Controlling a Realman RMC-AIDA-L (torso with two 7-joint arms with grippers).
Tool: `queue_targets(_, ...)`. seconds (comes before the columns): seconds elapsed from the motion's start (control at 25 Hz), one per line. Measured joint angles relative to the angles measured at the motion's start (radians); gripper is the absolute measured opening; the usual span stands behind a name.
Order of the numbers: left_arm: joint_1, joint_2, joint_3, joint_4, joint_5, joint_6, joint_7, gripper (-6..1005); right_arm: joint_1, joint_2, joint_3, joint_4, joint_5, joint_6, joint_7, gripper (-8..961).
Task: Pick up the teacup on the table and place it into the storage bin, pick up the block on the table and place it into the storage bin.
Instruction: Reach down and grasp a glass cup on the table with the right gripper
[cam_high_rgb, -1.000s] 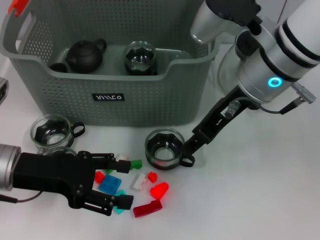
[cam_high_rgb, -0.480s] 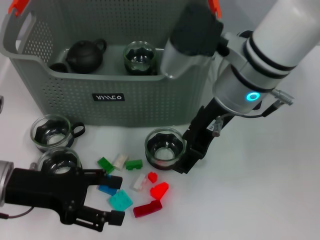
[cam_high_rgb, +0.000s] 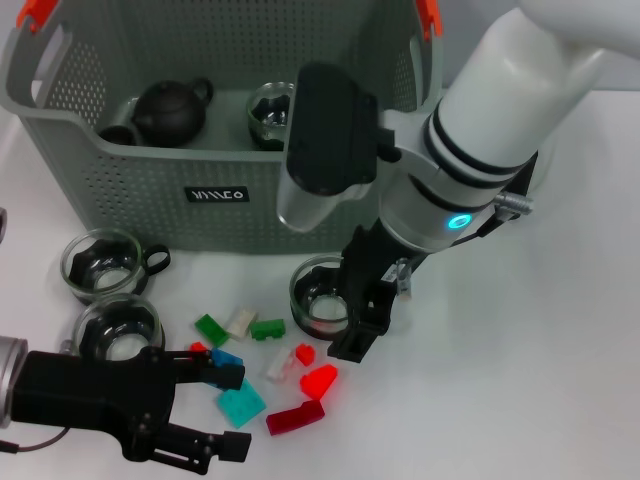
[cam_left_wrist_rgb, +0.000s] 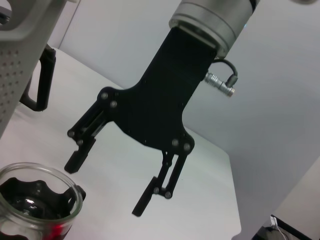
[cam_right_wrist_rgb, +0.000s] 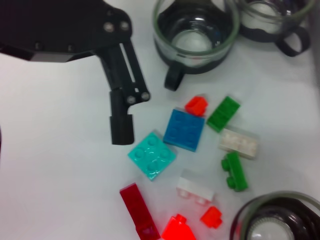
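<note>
Right tool, head view: fingers spread, released, held above the white surface just beside the teacup standing in front of the storage bin. Left tool, same view: also spread and empty, by the teal block among scattered blocks. Left wrist view: right tool hanging released over a glass teacup. Right wrist view: left tool finger just beside the teal block.
</note>
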Motion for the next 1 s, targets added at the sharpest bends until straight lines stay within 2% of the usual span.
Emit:
queue_targets(0.52,0.0,-0.01,0.0,0.012,0.0,-0.018,0.004,921,0.034,0.007,-0.115,0.146,0.013,0.181,-0.061,862)
queue_targets(0.96,0.001,-0.013,0.0,0.012,0.0,-0.031,0.004,920,0.037,0.012,-0.208,0.162,0.02,0.265,-0.092,858)
queue_targets(1.0,0.0,-0.013,0.0,0.012,0.0,-0.032,0.005,920,0.037,0.012,-0.208,0.162,0.02,0.265,-0.092,807)
